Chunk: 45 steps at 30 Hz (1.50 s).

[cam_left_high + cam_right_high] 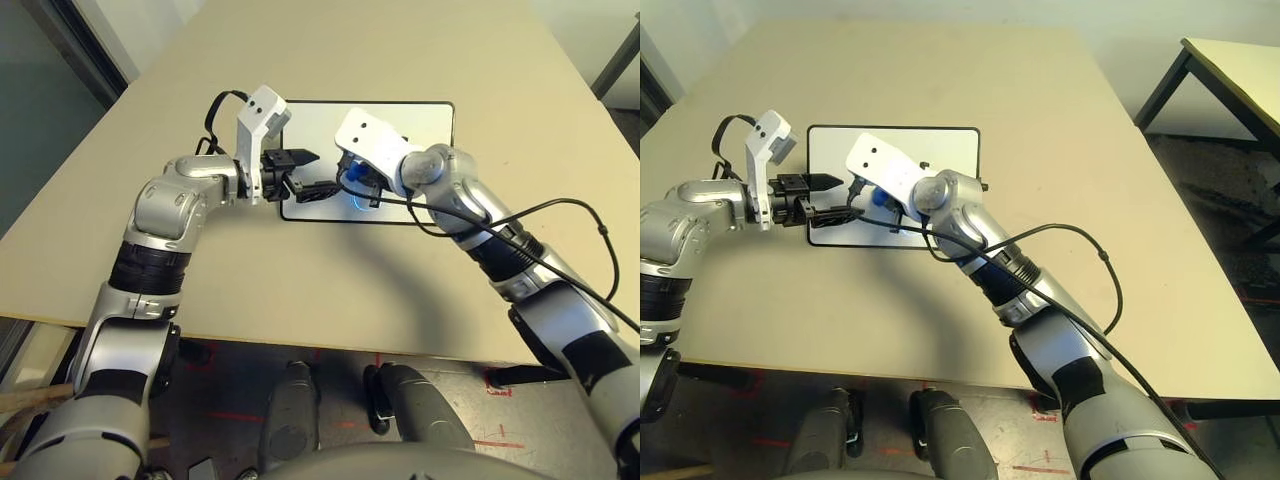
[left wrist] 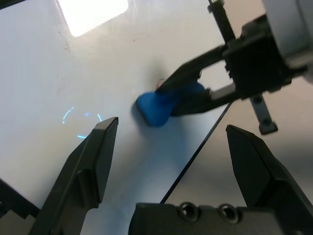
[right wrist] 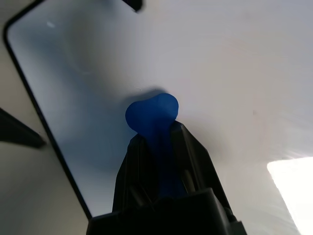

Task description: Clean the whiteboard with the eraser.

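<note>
Your right gripper [image 3: 164, 142] has its two black fingers clamped on the eraser [image 3: 151, 115], pinching the blue block at its waist so that the rounded end sticks out past the fingertips and rests on the whiteboard [image 1: 420, 125]. The whiteboard lies flat on the tan table [image 1: 300, 290], well in from the near edge, and the eraser sits over the board's near part, close to its thin black frame. A faint blue curved mark [image 2: 80, 120] shows on the white surface just beside the eraser, and a small red mark and faint reddish traces can be made out on the board. Your left gripper [image 2: 171, 152] hangs over the board's near-left corner with its fingers spread wide apart, gripping nothing; the eraser and the right gripper's fingers lie just ahead of it, between the lines of its two open fingers. A black cable [image 1: 560, 215] loops from your right forearm over the table.
</note>
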Motion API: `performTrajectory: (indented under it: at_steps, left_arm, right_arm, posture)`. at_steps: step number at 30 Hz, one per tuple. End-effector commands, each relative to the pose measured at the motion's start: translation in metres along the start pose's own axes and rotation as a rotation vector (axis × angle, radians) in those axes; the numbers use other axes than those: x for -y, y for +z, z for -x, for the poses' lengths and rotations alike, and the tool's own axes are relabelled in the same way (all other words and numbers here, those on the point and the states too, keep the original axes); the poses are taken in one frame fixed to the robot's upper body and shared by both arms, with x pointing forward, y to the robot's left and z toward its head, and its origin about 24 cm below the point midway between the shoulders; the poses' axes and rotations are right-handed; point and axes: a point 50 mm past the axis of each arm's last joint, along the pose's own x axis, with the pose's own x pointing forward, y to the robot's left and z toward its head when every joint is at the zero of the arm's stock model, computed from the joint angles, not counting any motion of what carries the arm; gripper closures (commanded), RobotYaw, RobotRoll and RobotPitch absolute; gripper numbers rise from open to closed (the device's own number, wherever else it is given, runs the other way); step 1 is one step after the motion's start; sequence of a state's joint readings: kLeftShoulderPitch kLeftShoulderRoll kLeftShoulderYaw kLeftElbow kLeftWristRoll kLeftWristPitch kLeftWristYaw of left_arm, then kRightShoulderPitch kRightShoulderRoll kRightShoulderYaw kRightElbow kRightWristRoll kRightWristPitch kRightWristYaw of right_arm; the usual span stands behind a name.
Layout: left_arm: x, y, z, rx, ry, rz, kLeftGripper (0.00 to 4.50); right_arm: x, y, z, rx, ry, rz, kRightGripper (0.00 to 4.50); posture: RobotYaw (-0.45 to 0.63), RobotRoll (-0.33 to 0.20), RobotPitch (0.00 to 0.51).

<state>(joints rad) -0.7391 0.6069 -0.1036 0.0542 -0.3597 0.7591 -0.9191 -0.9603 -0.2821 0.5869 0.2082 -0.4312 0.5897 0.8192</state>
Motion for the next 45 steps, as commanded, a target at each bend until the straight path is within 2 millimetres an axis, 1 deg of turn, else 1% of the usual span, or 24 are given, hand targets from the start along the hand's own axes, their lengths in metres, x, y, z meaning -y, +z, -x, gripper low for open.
performTrajectory:
  at_steps: [1,7,10,14,19,26,31,45]
  left_arm:
    - [0.002,-0.002,0.001,-0.001,-0.003,0.007,0.00]
    - [0.003,-0.001,0.000,-0.004,-0.009,0.007,0.00]
    - [0.003,0.000,-0.002,-0.002,-0.017,0.006,0.00]
    - [0.003,0.000,-0.002,-0.003,-0.020,0.005,0.00]
    - [0.001,0.001,-0.004,-0.004,-0.024,0.003,0.00]
    - [0.000,0.002,-0.006,-0.004,-0.033,-0.003,0.00]
    - [0.000,0.003,-0.007,-0.002,-0.036,-0.006,0.00]
    - [0.002,0.001,-0.004,-0.003,-0.028,0.001,0.00]
  right_arm:
    - [-0.011,-0.013,-0.009,-0.060,0.036,-0.009,3.93]
    - [0.001,-0.032,-0.003,-0.114,-0.001,-0.031,3.93]
    - [0.010,-0.046,0.005,-0.153,-0.031,-0.059,3.93]
    - [0.018,-0.062,0.018,-0.197,-0.060,-0.085,3.93]
    - [0.014,-0.076,0.029,-0.236,-0.061,-0.103,3.93]
    - [0.004,-0.087,0.039,-0.270,-0.045,-0.108,3.93]
    - [-0.001,-0.084,0.036,-0.265,-0.033,-0.105,3.93]
    - [-0.005,-0.048,0.011,-0.161,0.008,-0.038,3.93]
  posture:
    - [0.03,0.000,0.155]
    - [0.01,0.000,0.156]
    - [0.00,0.000,0.156]
    - [-0.01,0.000,0.154]
    - [-0.03,0.000,0.152]
    - [-0.04,0.000,0.149]
    - [-0.03,0.000,0.148]
    - [0.00,0.000,0.152]
